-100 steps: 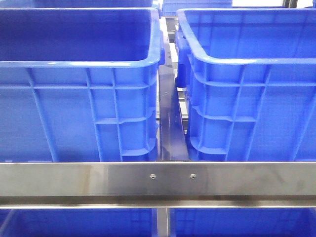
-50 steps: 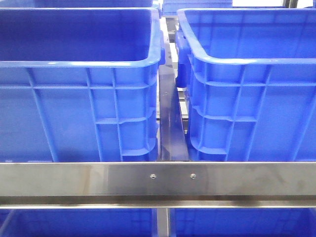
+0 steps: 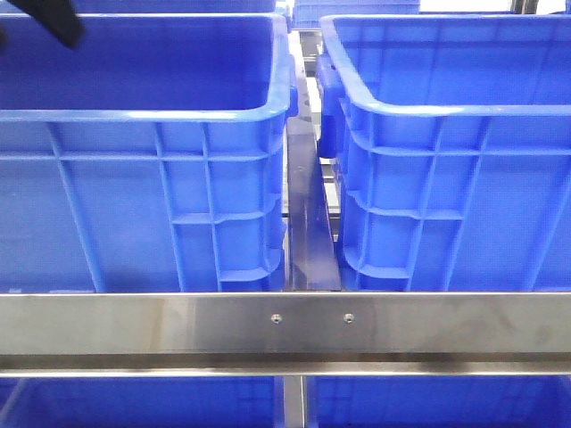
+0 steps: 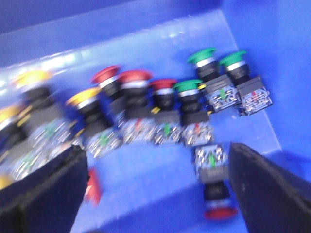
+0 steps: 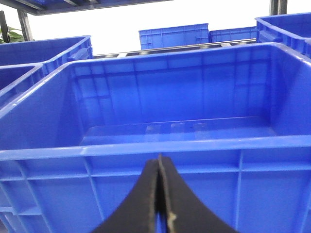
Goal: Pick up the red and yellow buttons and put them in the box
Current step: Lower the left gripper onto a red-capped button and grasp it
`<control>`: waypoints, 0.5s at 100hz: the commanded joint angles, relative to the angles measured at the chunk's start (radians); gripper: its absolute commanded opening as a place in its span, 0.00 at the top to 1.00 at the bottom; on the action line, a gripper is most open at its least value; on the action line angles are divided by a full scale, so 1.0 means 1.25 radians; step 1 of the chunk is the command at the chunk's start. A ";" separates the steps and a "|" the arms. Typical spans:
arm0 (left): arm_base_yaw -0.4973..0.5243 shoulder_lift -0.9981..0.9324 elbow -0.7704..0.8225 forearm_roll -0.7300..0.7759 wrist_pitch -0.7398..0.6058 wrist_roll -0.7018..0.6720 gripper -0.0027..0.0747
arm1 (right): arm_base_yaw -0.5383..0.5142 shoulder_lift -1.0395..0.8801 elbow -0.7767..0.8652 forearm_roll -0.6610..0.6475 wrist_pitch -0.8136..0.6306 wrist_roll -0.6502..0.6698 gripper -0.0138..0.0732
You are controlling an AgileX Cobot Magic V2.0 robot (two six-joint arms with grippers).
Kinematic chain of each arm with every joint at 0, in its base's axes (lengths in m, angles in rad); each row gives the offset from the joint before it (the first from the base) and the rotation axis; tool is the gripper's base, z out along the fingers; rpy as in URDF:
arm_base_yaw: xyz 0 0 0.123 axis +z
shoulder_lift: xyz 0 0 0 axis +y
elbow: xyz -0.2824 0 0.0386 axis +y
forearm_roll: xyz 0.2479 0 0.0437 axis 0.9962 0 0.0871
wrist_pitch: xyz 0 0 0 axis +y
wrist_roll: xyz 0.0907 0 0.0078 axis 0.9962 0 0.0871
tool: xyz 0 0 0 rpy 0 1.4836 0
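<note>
I inspected the scene with the steel rail (image 3: 285, 325) across the front view as my landmark. Behind the rail, on its left half, stood one blue crate (image 3: 143, 205), ribbed wall facing me. A dark part of the left arm (image 3: 55, 21) showed over that crate's far left corner; I could not see its fingers from there.

In the left wrist view, the left gripper (image 4: 155, 194) hung over a blue floor strewn with push-button units, jaws spread wide, nothing between them. I noted yellow-capped buttons (image 4: 33, 80) at one end of a loose row, then red-capped buttons (image 4: 135, 77) in the middle, then green-capped buttons (image 4: 201, 56) toward a corner wall. One red-capped unit (image 4: 216, 194) lay apart from the row, just inside one finger, cap turned away from the row; another red piece (image 4: 93, 187) lay touching or just beside the other finger. The picture was blurred, so I could not count the units reliably.

Behind the rail's centre, a dark metal divider (image 3: 308, 223) ran back between the two crates. Behind the rail's right half stood the box (image 3: 446, 205), apart from the left crate.

In the right wrist view, the right gripper (image 5: 160, 194) sat before that box's near wall, jaws pressed together, holding nothing. The box interior I could see held no buttons.
</note>
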 commanded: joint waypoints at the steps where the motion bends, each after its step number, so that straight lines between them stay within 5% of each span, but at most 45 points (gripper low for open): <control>1: -0.020 0.031 -0.059 0.022 -0.042 0.002 0.26 | -0.004 -0.020 -0.016 -0.001 -0.066 -0.003 0.97; 50: -0.021 0.193 -0.094 0.049 -0.057 0.002 0.26 | -0.004 -0.020 -0.016 -0.001 -0.066 -0.003 0.97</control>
